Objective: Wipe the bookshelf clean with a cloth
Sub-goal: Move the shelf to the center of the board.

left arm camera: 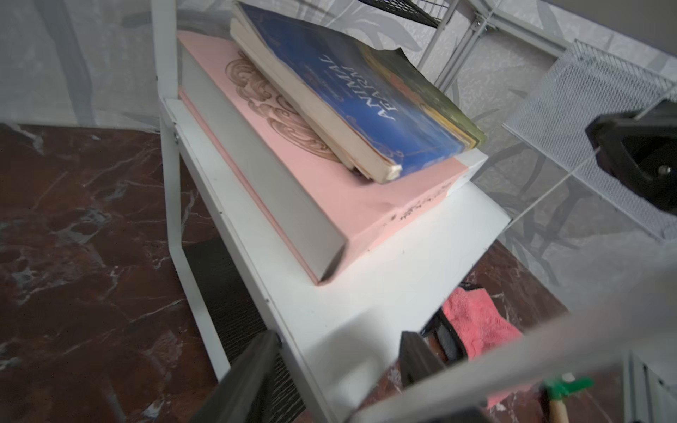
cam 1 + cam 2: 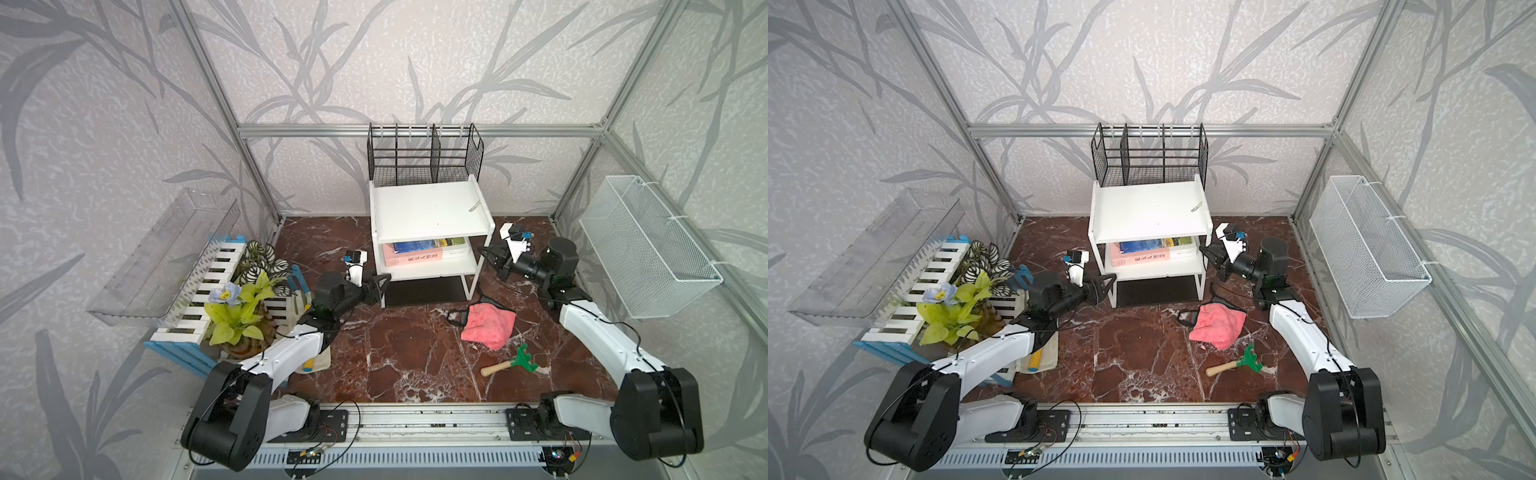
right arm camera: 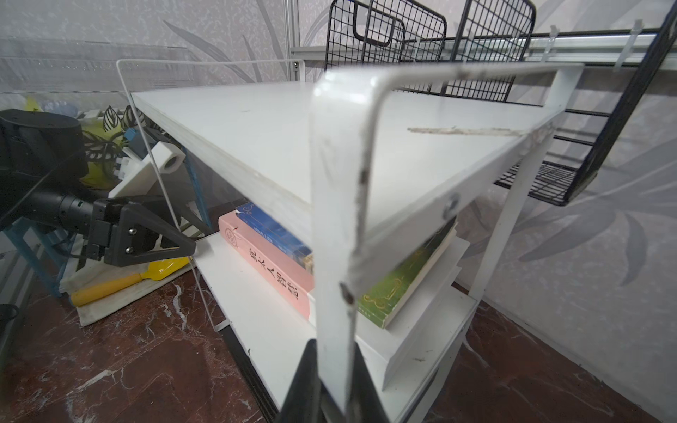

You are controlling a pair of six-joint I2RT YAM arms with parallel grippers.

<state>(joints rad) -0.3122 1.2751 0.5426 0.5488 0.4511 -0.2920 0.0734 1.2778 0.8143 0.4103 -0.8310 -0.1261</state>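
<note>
In a top view, the bookshelf (image 2: 428, 208) stands at centre frame on the bench (image 2: 407, 357), with books (image 2: 428, 249) on its middle board. My right gripper (image 2: 488, 253), at centre right, has its jaws pressed together on the white upright of the frame. My left gripper (image 2: 382, 289) sits at the unit's lower-left corner with its jaws either side of the middle board's corner; I cannot tell whether they grip it. The cloth (image 2: 488, 326) lies loose on the bench, below and right of the unit, apart from both grippers. I judge this a bracing step, with wiping not begun. Next, one arm should let go and take the cloth by its pink bulk.
</note>
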